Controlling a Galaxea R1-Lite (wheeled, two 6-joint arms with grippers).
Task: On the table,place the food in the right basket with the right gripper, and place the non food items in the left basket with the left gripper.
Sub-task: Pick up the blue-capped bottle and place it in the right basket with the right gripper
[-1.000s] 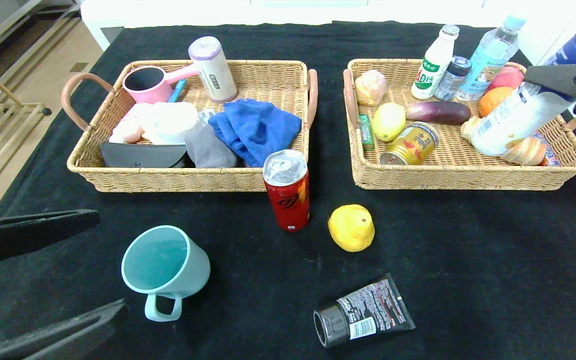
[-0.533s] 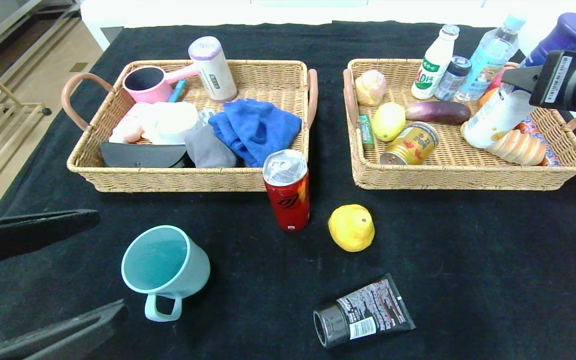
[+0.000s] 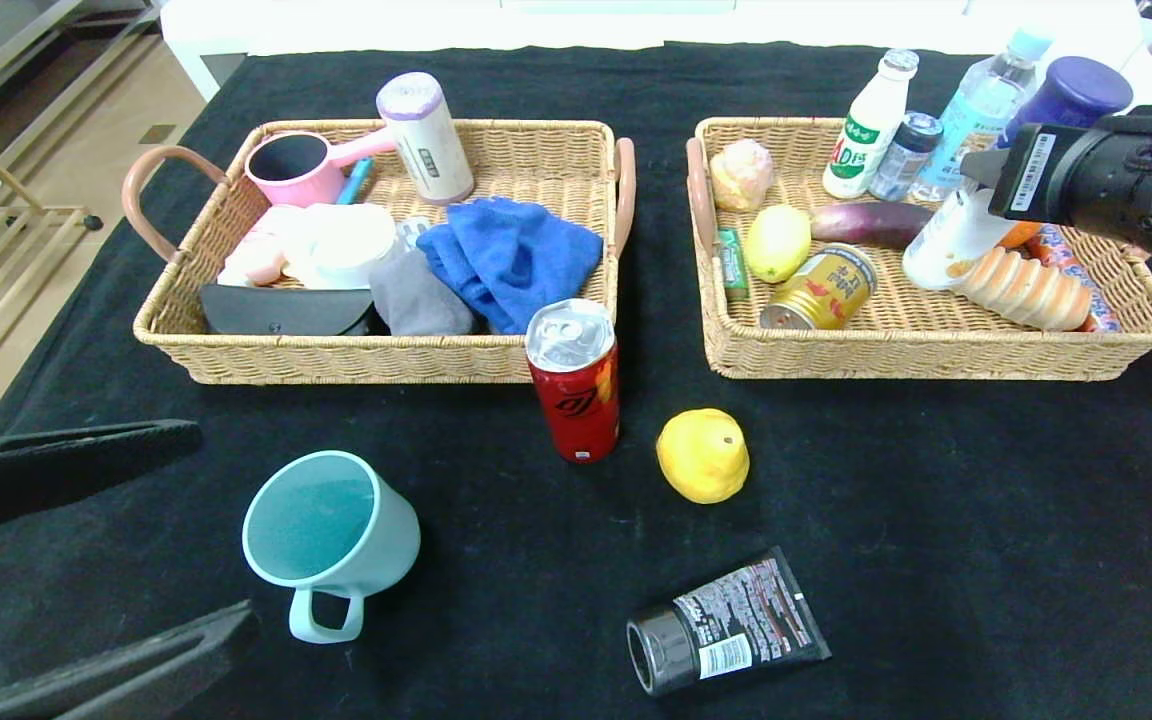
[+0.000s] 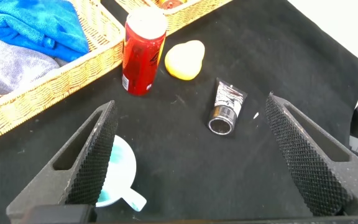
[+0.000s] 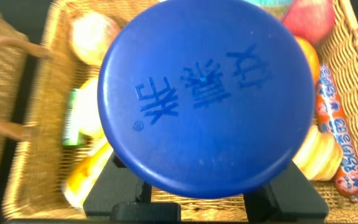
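Note:
My right gripper is shut on a white bottle with a blue cap, held tilted over the back right of the right basket; its base is by a bread roll. In the right wrist view the cap fills the frame between the fingers. My left gripper is open and empty at the front left, next to a teal mug. A red can, a yellow lemon and a black tube lie on the black cloth.
The left basket holds a blue towel, a pink scoop, a roll and other items. The right basket holds bottles, a gold can, an eggplant and fruit. The left wrist view shows the can, lemon, tube and mug.
My right gripper has moved left over the right basket, and the bottle in it has swung more upright, its base shifting left. The left arm and the table items have not moved.

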